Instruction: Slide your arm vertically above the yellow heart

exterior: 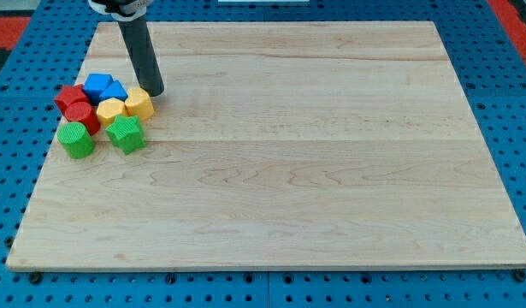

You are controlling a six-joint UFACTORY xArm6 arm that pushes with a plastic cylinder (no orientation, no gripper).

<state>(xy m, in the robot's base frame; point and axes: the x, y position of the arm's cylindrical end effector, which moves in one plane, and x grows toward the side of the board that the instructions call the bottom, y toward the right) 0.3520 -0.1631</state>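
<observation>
My tip [154, 91] sits at the upper right edge of the cluster, just beside a yellow block [139, 103] — touching it or nearly so, I can't tell which. No hand on this rig, only the rod, so there is nothing to release or clench.

The cluster is packed tight at the view's left: two yellow blocks, the one by my tip and another yellow block [111, 109] to its left. The one by my tip is the heart. Blue blocks [104, 87] sit behind them, red blocks [75, 106] further left, a green cylinder [76, 139] and a green block [125, 133] in front.

The risk: everything is touching. If I drift left or downward, I'd shove the yellow block into its neighbours and the whole group could shift, taking the heart off its spot. Picking the wrong yellow as my target is the other trap.

The wooden tabletop [314, 171] is pale, smooth planks, wide open to the view's right, so I have plenty of room to swing round. Around it lies blue pegboard [502, 85], with red [6, 34] at the top corners.
</observation>
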